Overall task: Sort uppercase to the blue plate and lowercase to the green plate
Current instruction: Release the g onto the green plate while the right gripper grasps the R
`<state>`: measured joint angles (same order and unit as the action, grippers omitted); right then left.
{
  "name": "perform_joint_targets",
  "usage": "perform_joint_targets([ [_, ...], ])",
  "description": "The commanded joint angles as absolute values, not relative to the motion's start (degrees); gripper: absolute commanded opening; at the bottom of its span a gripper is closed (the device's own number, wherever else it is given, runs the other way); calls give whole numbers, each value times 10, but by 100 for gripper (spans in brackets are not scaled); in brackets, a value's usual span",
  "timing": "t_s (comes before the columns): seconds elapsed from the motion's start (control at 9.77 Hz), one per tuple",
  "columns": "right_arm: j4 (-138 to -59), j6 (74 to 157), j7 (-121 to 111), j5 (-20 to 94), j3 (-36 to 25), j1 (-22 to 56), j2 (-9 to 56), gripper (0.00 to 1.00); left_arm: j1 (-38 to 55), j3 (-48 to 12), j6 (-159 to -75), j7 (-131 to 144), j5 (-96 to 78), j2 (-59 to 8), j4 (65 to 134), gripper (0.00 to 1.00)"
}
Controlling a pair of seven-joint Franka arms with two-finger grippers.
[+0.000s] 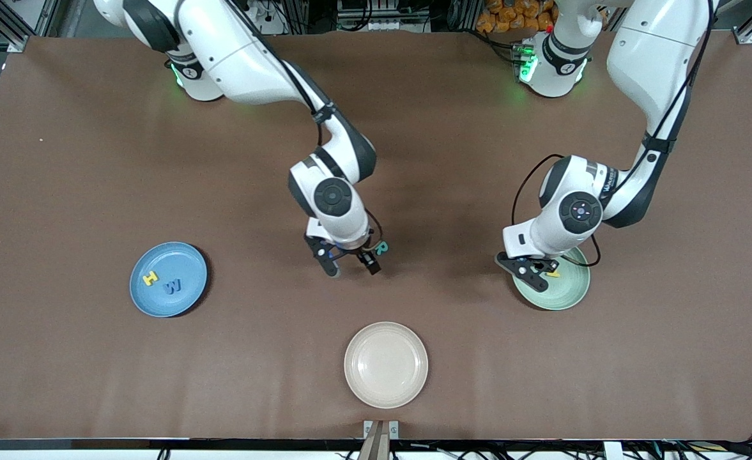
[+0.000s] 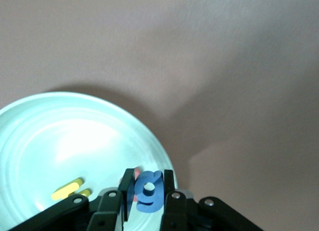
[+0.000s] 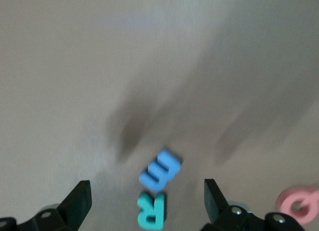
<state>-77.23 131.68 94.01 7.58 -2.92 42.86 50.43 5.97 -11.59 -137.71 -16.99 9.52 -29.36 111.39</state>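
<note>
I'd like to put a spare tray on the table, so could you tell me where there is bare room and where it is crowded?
Free: the brown cloth between the blue plate and cream plate, and between the two arm bases. Crowded: under the open right gripper, where the teal R, blue m and a pink letter lie; and the green plate, under the left gripper holding a blue g.

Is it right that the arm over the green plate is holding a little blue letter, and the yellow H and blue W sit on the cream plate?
Not quite. The yellow H and blue W lie on the blue plate, as the front view shows. The left gripper does hold a blue letter over the green plate.
</note>
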Motion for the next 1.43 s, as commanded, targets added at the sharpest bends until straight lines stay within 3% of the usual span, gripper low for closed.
perform_joint_targets([
  [0.0, -720, 1312, 964, 85, -38, 446, 547, 100, 47, -113, -1392, -195, 102, -266, 1146, 19],
  [0.72, -720, 1310, 985, 83, -38, 463, 555, 100, 40, -78, -1368, -272, 98, -232, 1178, 20],
  [0.82, -720, 1310, 985, 82, -39, 463, 555, 100, 42, -78, -1373, -268, 98, -235, 1178, 28],
  [0.92, -722, 1310, 985, 79, -40, 464, 555, 93, 43, -78, -1374, -267, 98, -234, 1177, 54],
  [1.02, -722, 1310, 985, 70, -40, 466, 555, 48, 43, -78, -1374, -265, 91, -233, 1176, 100],
  [1.13, -724, 1311, 985, 65, -40, 468, 555, 6, 44, -78, -1374, -265, 78, -232, 1175, 100],
  [1.33, -724, 1312, 985, 56, -40, 470, 555, 0, 49, -78, -1374, -265, 48, -235, 1171, 100],
])
